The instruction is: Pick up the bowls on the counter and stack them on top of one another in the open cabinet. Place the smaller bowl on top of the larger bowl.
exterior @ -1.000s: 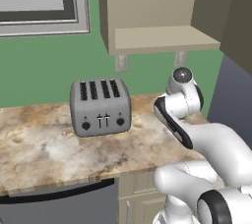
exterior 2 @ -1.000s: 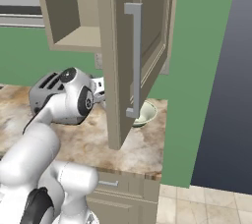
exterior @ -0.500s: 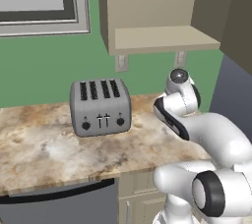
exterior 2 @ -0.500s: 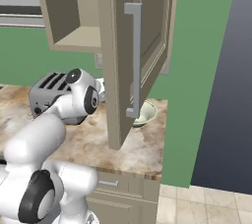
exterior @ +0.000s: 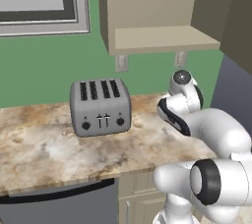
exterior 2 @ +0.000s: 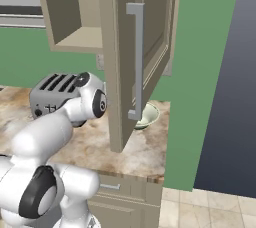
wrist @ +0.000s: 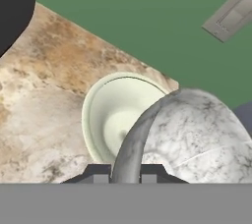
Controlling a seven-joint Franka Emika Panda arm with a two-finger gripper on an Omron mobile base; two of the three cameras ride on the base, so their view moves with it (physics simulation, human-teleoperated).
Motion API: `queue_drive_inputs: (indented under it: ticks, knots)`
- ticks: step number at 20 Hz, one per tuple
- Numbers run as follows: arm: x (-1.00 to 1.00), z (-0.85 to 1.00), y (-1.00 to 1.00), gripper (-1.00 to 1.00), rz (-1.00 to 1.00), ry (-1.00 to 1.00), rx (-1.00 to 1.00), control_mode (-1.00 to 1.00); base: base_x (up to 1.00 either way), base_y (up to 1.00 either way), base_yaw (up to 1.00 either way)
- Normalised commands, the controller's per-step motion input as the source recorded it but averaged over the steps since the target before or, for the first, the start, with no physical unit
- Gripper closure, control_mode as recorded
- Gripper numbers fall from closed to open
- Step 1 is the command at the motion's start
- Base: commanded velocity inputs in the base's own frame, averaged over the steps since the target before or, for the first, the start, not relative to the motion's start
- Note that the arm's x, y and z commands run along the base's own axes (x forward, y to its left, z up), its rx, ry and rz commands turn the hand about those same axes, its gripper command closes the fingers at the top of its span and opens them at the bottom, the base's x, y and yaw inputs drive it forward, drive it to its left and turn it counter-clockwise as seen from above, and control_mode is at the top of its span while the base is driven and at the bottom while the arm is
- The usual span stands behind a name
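Close in the hand view, the smaller bowl (wrist: 192, 129), greyish-white and mottled, hangs tilted, with its rim running down between my finger tips. My gripper (wrist: 125, 174) is shut on that rim. Just behind it the larger bowl (wrist: 115, 115), pale green-cream, sits upright on the marbled counter (wrist: 44, 70) near the counter's end. From the right base view the larger bowl (exterior 2: 149, 114) peeks out behind the cabinet door. The open cabinet, with its beige shelf board (exterior: 162, 39), hangs above the arm; my hand is hidden behind the wrist there.
A grey four-slot toaster (exterior: 101, 107) stands on the counter left of the arm. The swung-open cabinet door (exterior 2: 135, 47) with its long handle hangs in front of the bowls. The counter ends at the green wall, which carries an outlet plate (wrist: 231, 14).
The arm's elbow has swung and the wrist has eased slightly toward the counter's right end. Toaster and the pale green-cream bowl have stayed put.
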Motion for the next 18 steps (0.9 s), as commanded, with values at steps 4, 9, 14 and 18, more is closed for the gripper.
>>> queue_drive_inputs:
  ticks: [4, 9, 14, 18]
  knots:
    - [0.18, -0.06, -0.16, 1.0, 0.0, 0.01, 0.0, -1.0, 0.0, 0.0, 0.0]
    - [0.25, -0.13, -0.05, 1.0, 0.0, 0.01, 0.0, -1.0, 0.0, 0.0, 0.0]
    - [0.24, -0.22, 0.0, 1.0, 0.0, 0.02, 0.0, -1.0, 0.0, 0.0, 0.0]
    - [0.21, -0.23, -0.02, 1.0, 0.0, 0.03, 0.0, -1.0, 0.0, 0.0, 0.0]
